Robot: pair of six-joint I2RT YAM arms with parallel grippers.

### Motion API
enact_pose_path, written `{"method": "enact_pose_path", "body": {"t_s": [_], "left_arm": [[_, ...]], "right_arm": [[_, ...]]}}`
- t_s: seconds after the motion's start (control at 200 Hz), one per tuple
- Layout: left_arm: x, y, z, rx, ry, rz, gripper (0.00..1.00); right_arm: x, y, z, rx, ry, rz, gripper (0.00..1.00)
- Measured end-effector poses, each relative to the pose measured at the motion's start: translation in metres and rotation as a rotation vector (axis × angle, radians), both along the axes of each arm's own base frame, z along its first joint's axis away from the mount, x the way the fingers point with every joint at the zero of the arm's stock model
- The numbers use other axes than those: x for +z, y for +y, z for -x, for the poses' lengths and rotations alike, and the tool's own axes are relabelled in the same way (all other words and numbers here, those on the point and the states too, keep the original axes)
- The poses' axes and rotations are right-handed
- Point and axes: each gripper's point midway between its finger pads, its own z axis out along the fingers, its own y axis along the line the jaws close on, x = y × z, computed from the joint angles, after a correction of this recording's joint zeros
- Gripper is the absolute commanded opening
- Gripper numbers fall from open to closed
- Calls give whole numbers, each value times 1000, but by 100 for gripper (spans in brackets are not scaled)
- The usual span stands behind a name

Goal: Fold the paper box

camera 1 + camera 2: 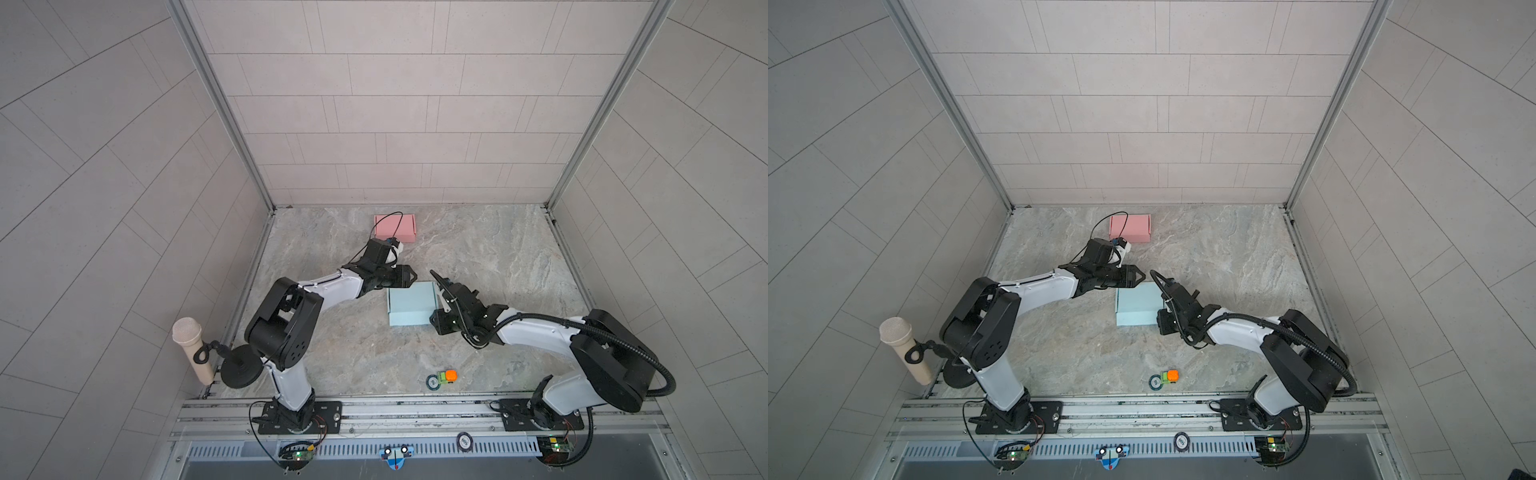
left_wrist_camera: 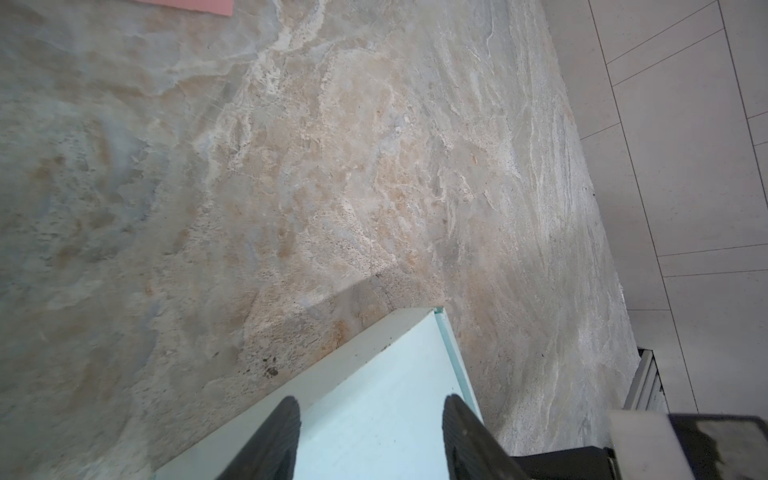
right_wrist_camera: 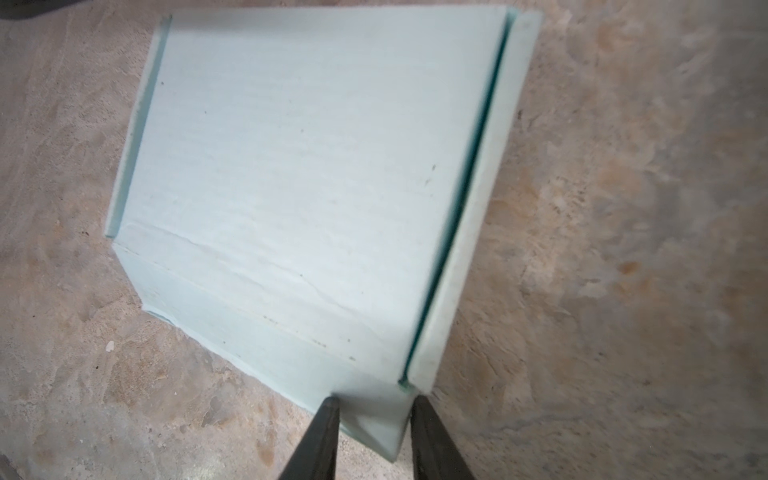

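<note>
The light blue paper box (image 1: 409, 307) (image 1: 1136, 307) lies mid-table with its lid folded down flat. My left gripper (image 1: 413, 275) (image 1: 1142, 275) hovers over the box's far edge. In the left wrist view its gripper (image 2: 370, 405) is open, with the box lid (image 2: 374, 386) beneath both fingers. My right gripper (image 1: 436, 279) (image 1: 1156, 276) is at the box's right side. In the right wrist view its gripper (image 3: 374, 399) stands with the jaws apart, and a corner of the box (image 3: 311, 166) shows between the tips. That view is slightly blurred.
A pink folded box (image 1: 395, 227) (image 1: 1129, 227) (image 2: 199, 5) sits near the back wall behind the left arm. A small orange and green toy (image 1: 446, 376) and a round tag (image 1: 433, 382) lie near the front rail. A microphone (image 1: 191, 349) stands at the front left.
</note>
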Motion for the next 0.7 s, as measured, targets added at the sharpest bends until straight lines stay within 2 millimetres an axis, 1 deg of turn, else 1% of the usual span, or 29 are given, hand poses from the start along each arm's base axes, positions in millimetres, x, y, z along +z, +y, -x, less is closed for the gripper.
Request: {"method": "enact_pose_path", "body": {"t_s": [0.23,0.456,0.591,0.701], "left_arm": [[-1,-1,0,-5,-5,8,57],[-15,-1,1,-5,17,-5,57],[-15,-3,-2,-7,4,5,57],[-15,-5,-4,-10,-6,14,57]], "right_arm": [[0,4,-4,3,-5,-1,32],[-2,8,-10,5,-12,-3,31],[-2,7,-11,2,-14,1,31],[-2,6,-11,1,-14,2,28]]}}
